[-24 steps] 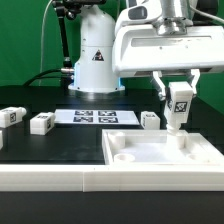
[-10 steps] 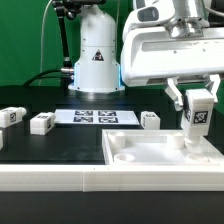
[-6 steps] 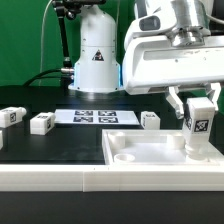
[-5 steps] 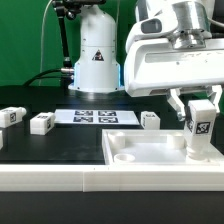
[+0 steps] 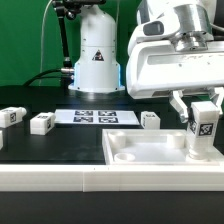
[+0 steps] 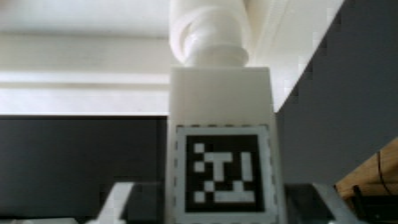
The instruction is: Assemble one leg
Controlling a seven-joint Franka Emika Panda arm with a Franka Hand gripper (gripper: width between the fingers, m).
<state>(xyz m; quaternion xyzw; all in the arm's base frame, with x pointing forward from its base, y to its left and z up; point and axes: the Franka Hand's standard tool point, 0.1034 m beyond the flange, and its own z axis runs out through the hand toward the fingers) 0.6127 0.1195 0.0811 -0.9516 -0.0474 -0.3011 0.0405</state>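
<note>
The gripper (image 5: 200, 108) was clamped on the leg (image 5: 202, 132), and the worry was the post cocking in the grip and jamming if its lower end met the white tray-like tabletop (image 5: 160, 150) off-centre, since that corner was hidden behind it. The leg stood upright between the jaws, gripped near its top, foot down at the tray's corner on the exterior view's right.

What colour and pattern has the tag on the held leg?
The tag is a black-and-white square pattern on the white leg; wrist view shows it best.
</note>
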